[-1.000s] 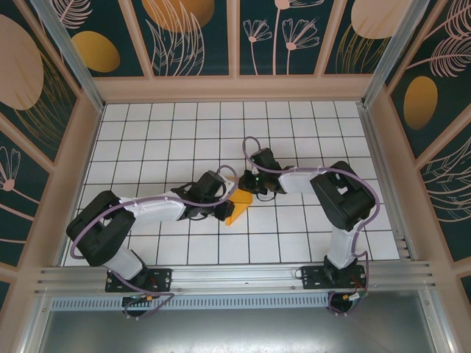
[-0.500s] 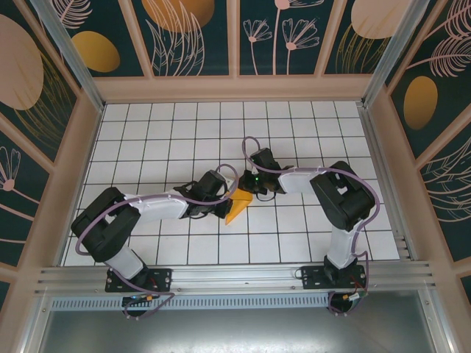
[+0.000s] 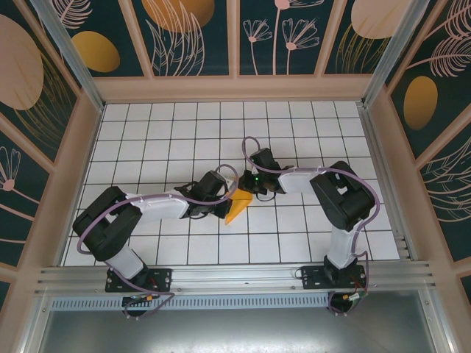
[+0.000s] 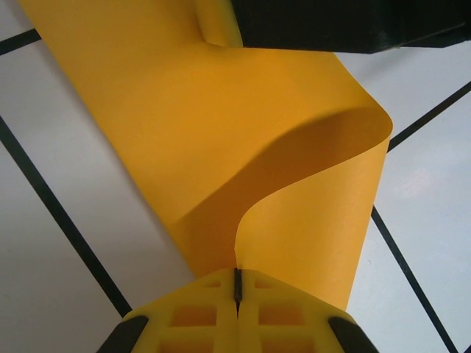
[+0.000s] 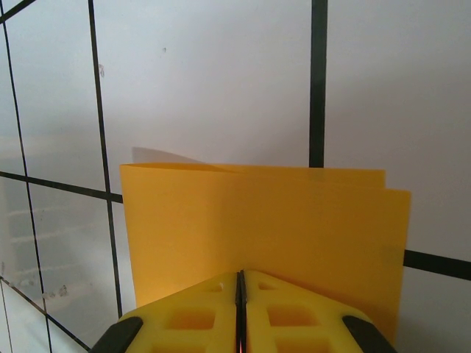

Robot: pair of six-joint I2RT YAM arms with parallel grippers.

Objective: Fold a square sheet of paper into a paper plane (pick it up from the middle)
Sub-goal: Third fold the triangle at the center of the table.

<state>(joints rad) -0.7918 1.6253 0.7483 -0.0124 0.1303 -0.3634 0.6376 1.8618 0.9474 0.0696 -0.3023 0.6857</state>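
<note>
Both arms meet at the middle of the gridded bench (image 3: 309, 132), where the right gripper rests slightly open and the left gripper (image 4: 237, 288) clenches an edge of the partly folded orange-yellow sheet of paper (image 3: 238, 207), one flap curling upward.

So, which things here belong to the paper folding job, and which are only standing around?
For the job: orange-yellow paper, left gripper, right gripper (only the left shut on it).
Only around: gridded table, leaf-pattern wall panels, metal rail.
</note>
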